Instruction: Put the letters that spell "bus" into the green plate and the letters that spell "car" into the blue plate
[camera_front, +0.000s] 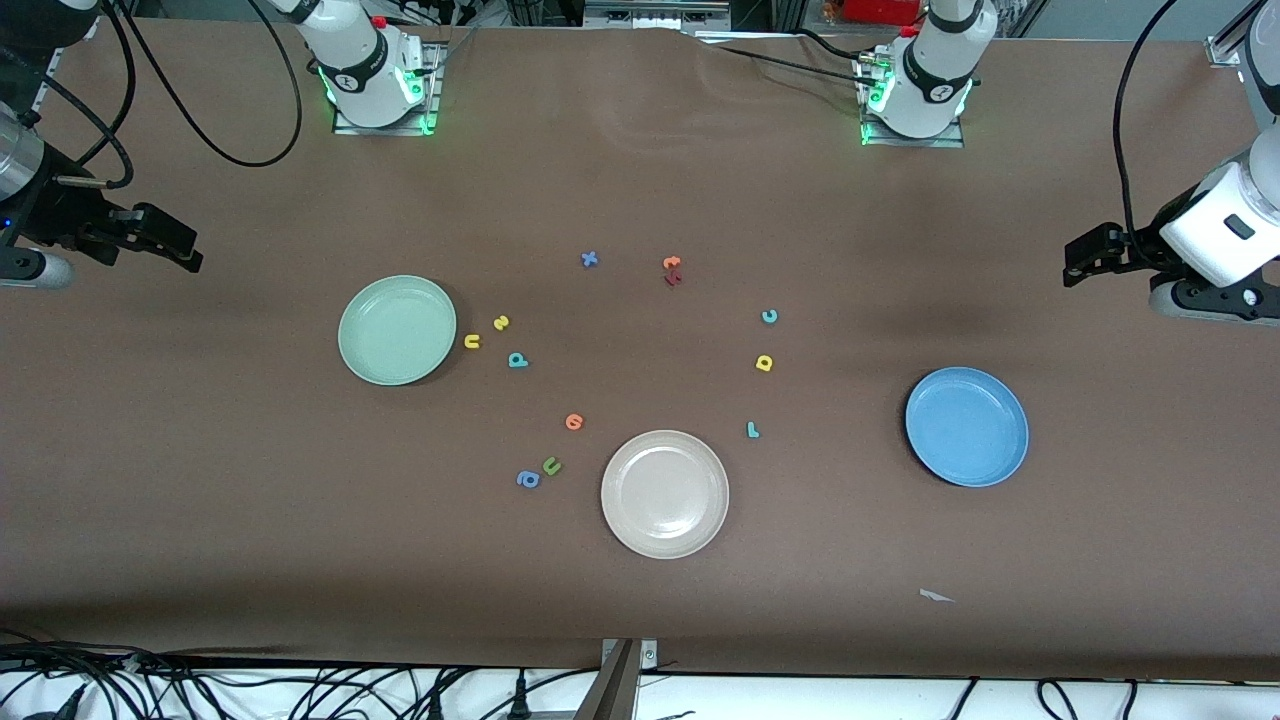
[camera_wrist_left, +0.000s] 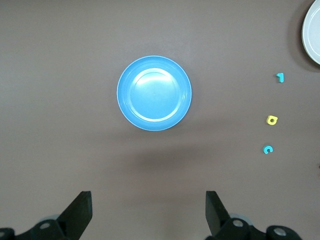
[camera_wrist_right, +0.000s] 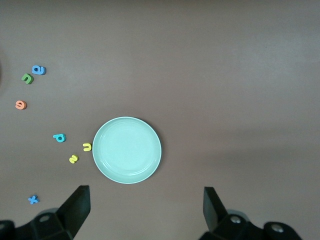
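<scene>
Nothing is sorted yet: the green plate and blue plate lie empty, all the letters remain mid-table, and the left gripper and right gripper wait spread over the table's ends.

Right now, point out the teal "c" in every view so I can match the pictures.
Front view: the teal "c" lies on the table, farther from the camera than the yellow "a".
Left wrist view: it shows at the picture's edge, beside the same yellow "a".
Right wrist view: not in it.
Shared landmark: the blue plate.
</scene>
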